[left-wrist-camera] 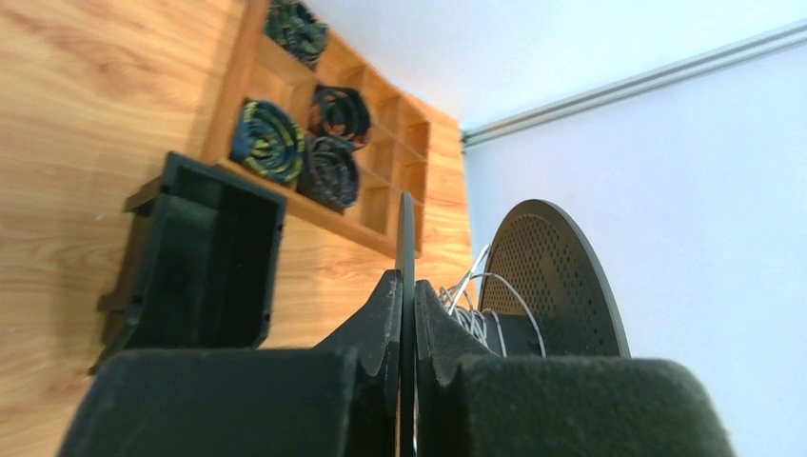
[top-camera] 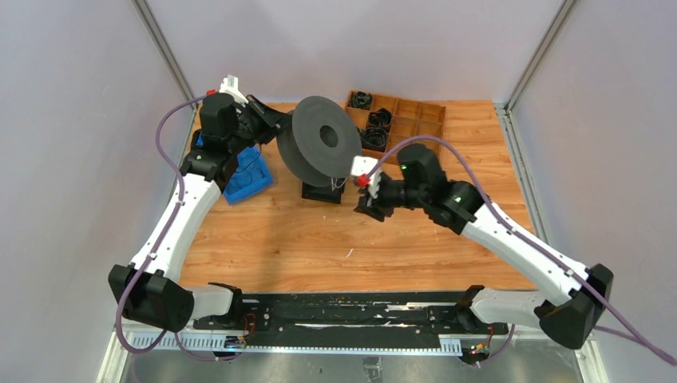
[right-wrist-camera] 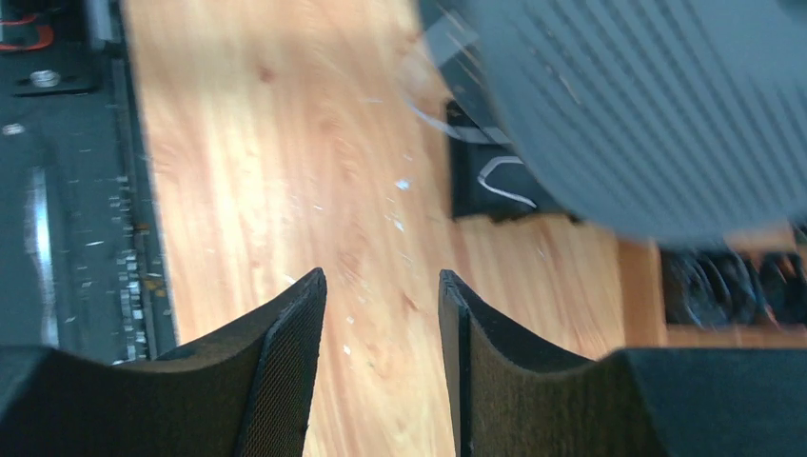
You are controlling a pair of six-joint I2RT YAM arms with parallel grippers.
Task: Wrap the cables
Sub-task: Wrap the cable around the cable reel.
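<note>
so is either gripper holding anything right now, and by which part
The left gripper is shut on the spool, pinching the thin edge of one flange. The right gripper is open and holds nothing.

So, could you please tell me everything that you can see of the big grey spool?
The spool is dark grey, plastic by its look: two round flanges joined by a hub with a centre hole. One flange's inner face is perforated. It tilts over a black bin on the wooden table; whether it rests there is unclear. The left end effector is shut on one flange's rim. Thin silvery wire lies in loose loops between the flanges.
</note>
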